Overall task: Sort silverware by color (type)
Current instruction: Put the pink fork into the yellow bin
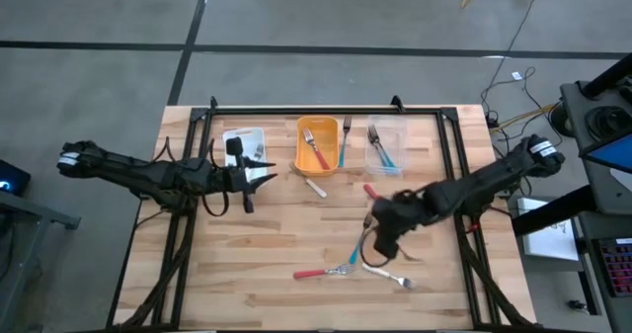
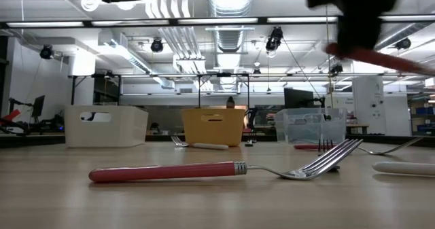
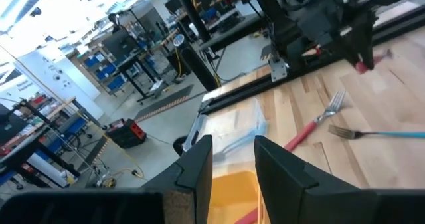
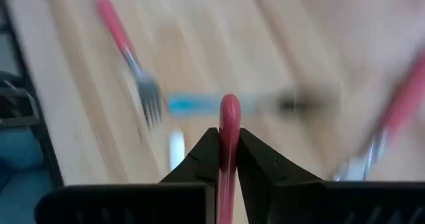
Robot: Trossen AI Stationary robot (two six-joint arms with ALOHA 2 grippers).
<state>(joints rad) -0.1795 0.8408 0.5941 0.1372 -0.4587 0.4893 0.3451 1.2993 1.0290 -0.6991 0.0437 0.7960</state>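
Note:
My right gripper [image 1: 383, 232] hangs over the table's middle right, shut on a red-handled utensil [image 4: 229, 121], which slants across the low view [image 2: 380, 58]. Below it lie a red fork [image 1: 318, 272], a teal fork [image 1: 354, 249] and a white fork [image 1: 391, 277], flat on the wood. Another red handle [image 1: 370, 190] shows beside the right arm. A white utensil [image 1: 314, 185] lies in front of the orange bin [image 1: 318, 143]. My left gripper [image 3: 232, 164] is open next to the white bin [image 1: 244, 145], with nothing between its fingers. My right gripper pinches the red handle [image 4: 229, 141] between its two fingers. The handle's rounded end [image 4: 229, 104] sticks out past the fingertips. The utensil is lifted clear of the table and tilted [image 2: 401, 64]. Its head is blurred in the high view.
Three bins stand in a row at the far edge: white, orange and clear [image 1: 385, 147]. The orange one holds a red fork, a teal one [image 1: 343, 145] leans at its side, and the clear one holds teal forks. A black frame rail [image 1: 326, 110] borders the table. Bare wood lies at the near left.

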